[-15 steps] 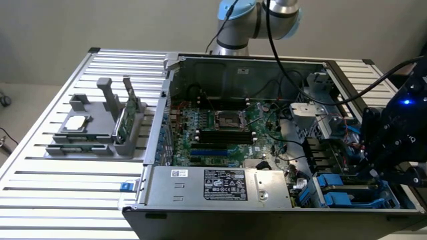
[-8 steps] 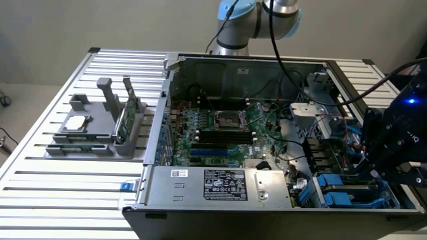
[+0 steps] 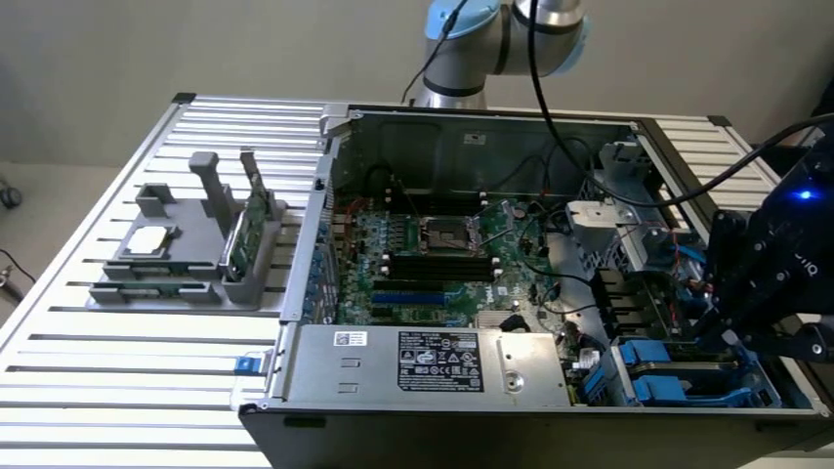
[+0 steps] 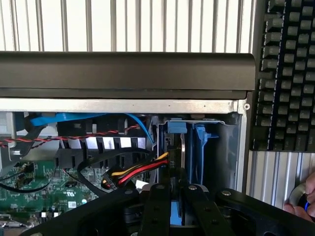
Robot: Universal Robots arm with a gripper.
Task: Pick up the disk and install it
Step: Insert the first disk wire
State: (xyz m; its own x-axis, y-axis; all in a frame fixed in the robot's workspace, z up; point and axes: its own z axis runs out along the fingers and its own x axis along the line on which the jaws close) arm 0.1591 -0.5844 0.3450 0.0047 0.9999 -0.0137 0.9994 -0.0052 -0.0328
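Gripper [image 4: 174, 216] was narrow, clamped on disk [image 4: 176, 162] standing on edge inside case [image 4: 123, 105] bay; blue carriers [image 3: 658, 376] sat beside it, cables [image 4: 135, 169] near.

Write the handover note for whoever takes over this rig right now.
Tool: shut on the disk, gripping its blue carrier.
Disk: upright, edge-on, in the drive bay at a corner of the computer case.
Done: disk picked up and in the bay.
Left: cannot tell whether it is fully seated; not yet released.
Note: a person's hand is beside the keyboard.
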